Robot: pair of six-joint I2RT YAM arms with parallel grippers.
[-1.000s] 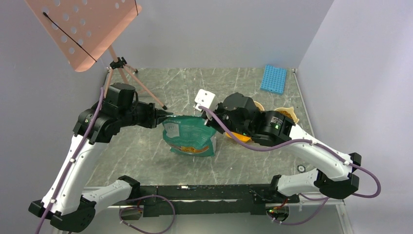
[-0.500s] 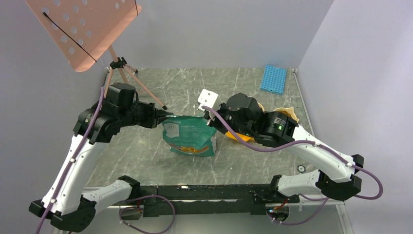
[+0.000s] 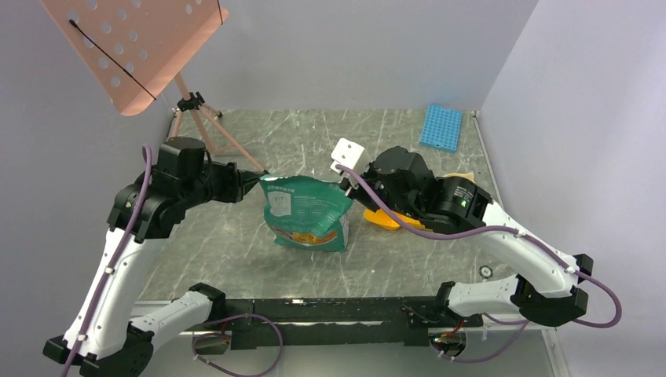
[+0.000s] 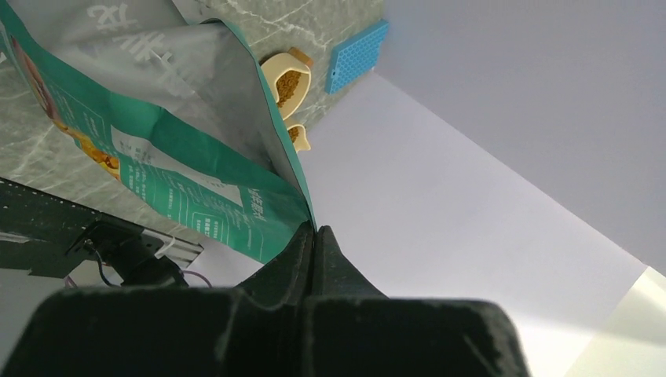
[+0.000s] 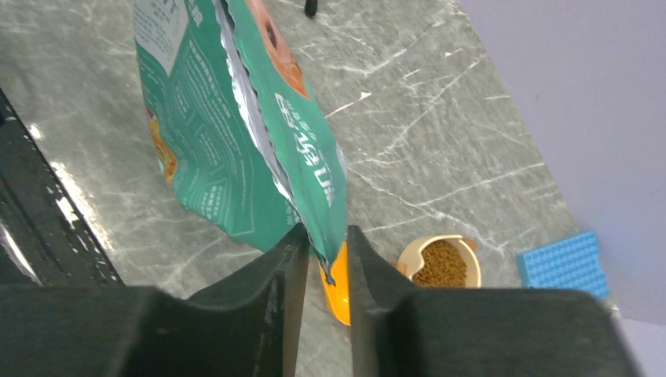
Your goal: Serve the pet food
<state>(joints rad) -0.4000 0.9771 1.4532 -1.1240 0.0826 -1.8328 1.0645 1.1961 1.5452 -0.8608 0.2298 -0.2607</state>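
Note:
The pet food (image 5: 440, 263) is a heap of brown kibble in a tan bowl (image 5: 473, 271) on the table, past the orange scoop (image 5: 339, 287); it also shows in the left wrist view (image 4: 289, 85). The green-silver bag (image 3: 306, 212) stands upright between both arms. My left gripper (image 3: 261, 177) is shut on the bag's top left corner, as the left wrist view (image 4: 316, 229) shows. My right gripper (image 5: 323, 239) straddles the bag's top right corner (image 5: 326, 212) with its jaws slightly apart; the scoop shows through the gap. The scoop (image 3: 386, 221) lies under the right arm.
A pink perforated stand (image 3: 133, 47) on a tripod (image 3: 212, 129) is at the back left. A blue rack (image 3: 440, 126) lies at the back right. A black rail (image 3: 330, 310) runs along the near edge. Grey walls close in on three sides.
The left arm has moved slightly to the left, still holding its corner. The right wrist has moved right. The bag's top now stands slightly wider.

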